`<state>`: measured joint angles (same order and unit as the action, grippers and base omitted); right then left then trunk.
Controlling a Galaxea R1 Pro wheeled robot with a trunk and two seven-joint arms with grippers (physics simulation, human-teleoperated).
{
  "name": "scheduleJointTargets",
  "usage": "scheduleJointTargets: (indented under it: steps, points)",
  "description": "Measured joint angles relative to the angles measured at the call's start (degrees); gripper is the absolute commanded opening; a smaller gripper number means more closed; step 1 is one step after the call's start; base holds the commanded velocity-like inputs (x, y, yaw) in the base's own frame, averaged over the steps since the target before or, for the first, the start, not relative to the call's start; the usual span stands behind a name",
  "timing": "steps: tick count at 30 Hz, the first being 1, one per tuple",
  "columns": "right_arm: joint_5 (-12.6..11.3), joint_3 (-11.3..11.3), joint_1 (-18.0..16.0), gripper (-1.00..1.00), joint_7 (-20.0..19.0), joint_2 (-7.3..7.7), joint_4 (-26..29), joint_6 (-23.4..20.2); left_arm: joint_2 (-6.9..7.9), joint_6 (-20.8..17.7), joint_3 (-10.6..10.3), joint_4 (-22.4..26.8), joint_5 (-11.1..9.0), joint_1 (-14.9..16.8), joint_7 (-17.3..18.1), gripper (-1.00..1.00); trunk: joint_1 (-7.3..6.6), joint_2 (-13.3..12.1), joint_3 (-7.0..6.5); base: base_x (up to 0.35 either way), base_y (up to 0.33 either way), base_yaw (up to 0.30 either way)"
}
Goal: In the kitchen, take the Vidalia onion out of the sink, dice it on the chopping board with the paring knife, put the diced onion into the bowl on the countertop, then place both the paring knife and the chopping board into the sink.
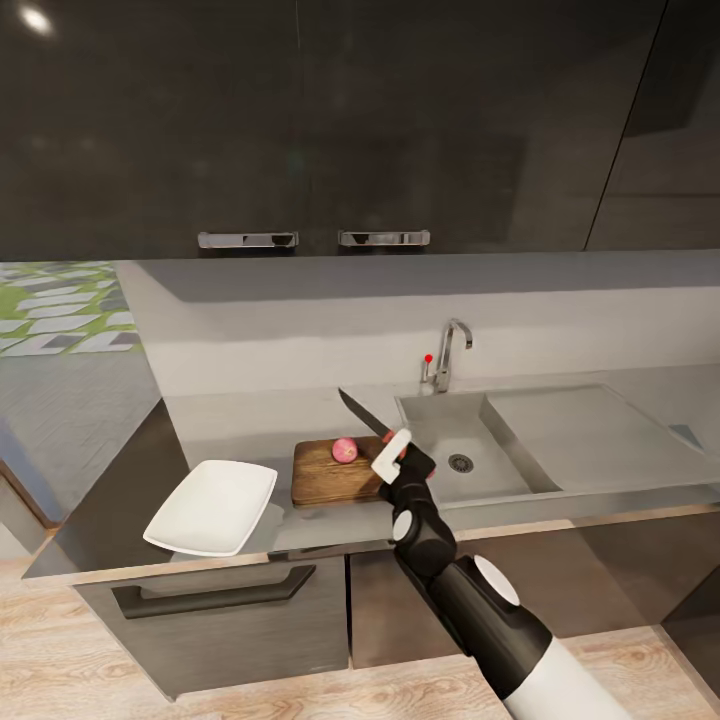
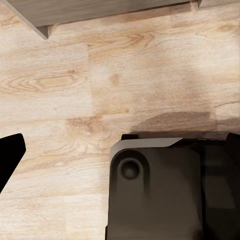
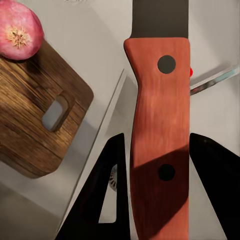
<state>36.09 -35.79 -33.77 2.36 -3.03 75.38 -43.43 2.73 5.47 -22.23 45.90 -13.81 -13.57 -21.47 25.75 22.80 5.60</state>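
The pink-skinned Vidalia onion (image 1: 344, 450) (image 3: 17, 30) lies whole on the dark brown chopping board (image 1: 330, 478) (image 3: 30, 120), which rests on the grey countertop (image 1: 240, 420) just left of the sink (image 1: 500, 470). My right gripper (image 1: 397, 455) (image 3: 160, 150) is shut on the paring knife's red-brown handle (image 3: 160, 125). It hovers over the board's right end, beside the onion. The dark blade (image 1: 358, 411) points up and away, above the counter. The white bowl (image 1: 213, 507) sits left of the board, near the front edge. My left gripper (image 2: 122, 142) hangs open over the floor.
The chrome tap (image 1: 450, 350) with its red knob (image 1: 428, 357) stands behind the basin, and the drainboard wing (image 1: 590, 430) runs to the right. Glossy dark wall cabinets (image 1: 300, 120) hang over the counter. Pale wood floor (image 2: 125, 75) and my dark base (image 2: 165, 195) lie below the left arm.
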Motion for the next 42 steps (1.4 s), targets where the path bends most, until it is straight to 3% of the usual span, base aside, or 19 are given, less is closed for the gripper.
scheduleJointTargets:
  steps: [21, 29, 42]
  points:
    - [-0.2, -0.3, 0.0, -1.00, 0.1, -0.02, -3.6, 0.0, 0.00, 0.0, 0.0, 0.0, 0.0, 0.0, 0.0, 1.00, 0.00, 0.0, 0.00, 0.000, 0.000, 0.000]
    - [-0.1, -2.3, 0.0, -1.00, 0.0, -0.75, -6.6, 0.1, 0.00, 0.0, 0.0, 0.0, 0.0, 0.0, 0.0, 1.00, 0.00, 0.0, 0.00, 0.000, 0.000, 0.000]
    - [-0.1, -2.5, 0.0, -1.00, 0.1, -0.97, -6.7, -0.1, 0.00, 0.0, 0.0, 0.0, 0.0, 0.0, 0.0, 1.00, 0.00, 0.0, 0.27, 0.000, 0.000, 0.000]
